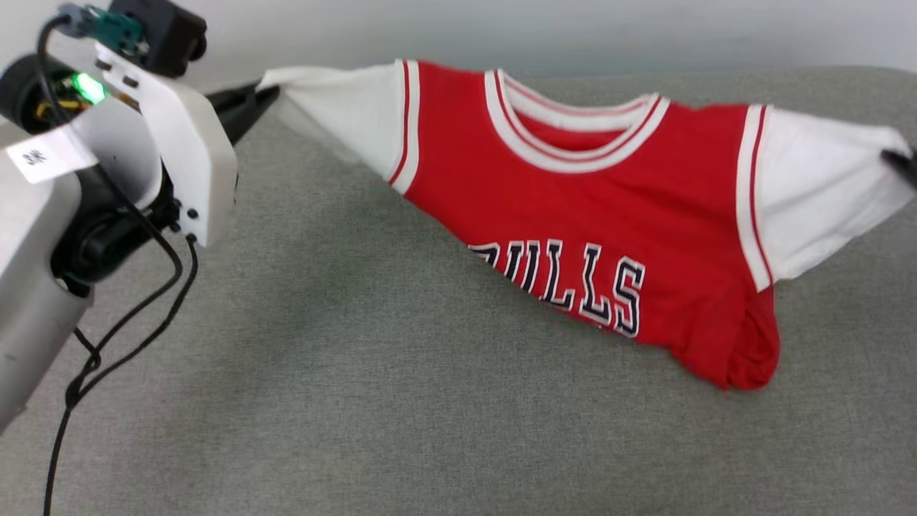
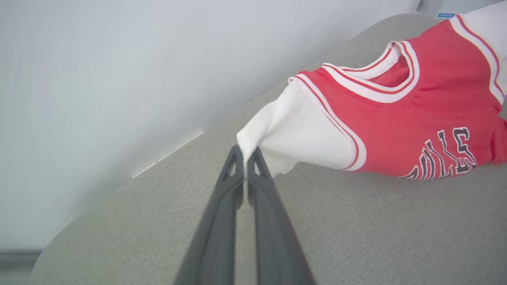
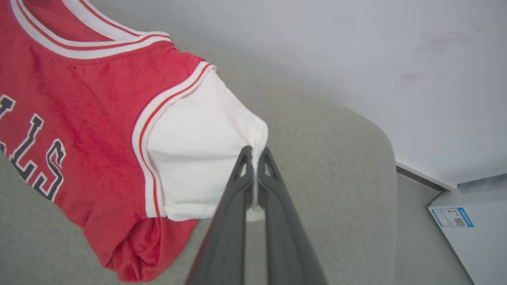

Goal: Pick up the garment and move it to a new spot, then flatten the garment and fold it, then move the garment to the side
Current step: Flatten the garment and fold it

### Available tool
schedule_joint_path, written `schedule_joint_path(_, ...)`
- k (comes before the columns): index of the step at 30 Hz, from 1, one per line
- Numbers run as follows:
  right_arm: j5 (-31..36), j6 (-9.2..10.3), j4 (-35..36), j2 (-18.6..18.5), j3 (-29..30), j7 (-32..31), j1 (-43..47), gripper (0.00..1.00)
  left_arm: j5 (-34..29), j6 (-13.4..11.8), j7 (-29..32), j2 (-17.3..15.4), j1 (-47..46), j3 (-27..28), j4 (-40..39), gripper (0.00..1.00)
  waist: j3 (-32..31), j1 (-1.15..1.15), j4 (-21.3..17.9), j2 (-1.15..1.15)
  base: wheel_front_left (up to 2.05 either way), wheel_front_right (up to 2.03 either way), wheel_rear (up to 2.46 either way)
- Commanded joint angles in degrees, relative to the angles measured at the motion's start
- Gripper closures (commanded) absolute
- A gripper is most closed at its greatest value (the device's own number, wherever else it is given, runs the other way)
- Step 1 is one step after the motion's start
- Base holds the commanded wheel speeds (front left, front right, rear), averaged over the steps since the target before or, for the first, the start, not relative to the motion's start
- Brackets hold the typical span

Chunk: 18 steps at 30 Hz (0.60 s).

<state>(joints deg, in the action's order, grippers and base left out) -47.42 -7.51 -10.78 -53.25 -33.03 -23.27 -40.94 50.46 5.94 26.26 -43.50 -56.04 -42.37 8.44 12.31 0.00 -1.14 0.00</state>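
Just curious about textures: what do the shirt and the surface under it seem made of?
The garment looks like soft knit fabric, matte and fuzzy; it drapes and bunches. The surface looks like grey woven cloth, matte, fine weave grain showing.

Grey fabric surface [image 1: 344,401] up close, pale wall [image 1: 645,29] on the far side, white blue-labelled box [image 3: 463,225] off the right end.
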Motion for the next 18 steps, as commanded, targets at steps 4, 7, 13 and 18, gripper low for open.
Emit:
schedule_joint_path(4, 1.1, 0.03, 3.3, -0.1, 3.5, 2.5, -4.1, 1.00, -1.6, -1.4, -1.6, -0.4, -4.1, 2.0, -2.9, 1.00, -0.8, 0.00, 0.9, 0.00, 0.00, 0.00, 0.00)
schedule_joint_path(7, 3.3, 0.04, 4.7, 0.4, 4.8, 3.0, -7.8, 1.00, -2.9, -1.9, -2.5, 0.5, -7.5, 3.1, -3.1, 1.00, -0.1, 0.00, 1.4, 0.00, 0.00, 0.00, 0.00)
schedule_joint_path(13, 9.5, 0.04, 4.0, 3.8, 5.2, 2.7, -18.1, 1.00, -5.7, -2.0, -4.7, 3.5, -16.1, 4.6, 0.9, 1.00, 2.9, 0.00, 2.2, 0.00, 0.00, 0.00, 0.00)
schedule_joint_path(18, 14.0, 0.04, 0.3, 7.7, 3.3, 1.7, -29.0, 1.00, -8.4, -1.5, -7.2, 6.0, -24.1, 5.4, 6.1, 1.00, 6.6, 0.00, 2.4, 0.00, 0.00, 0.00, 0.00)
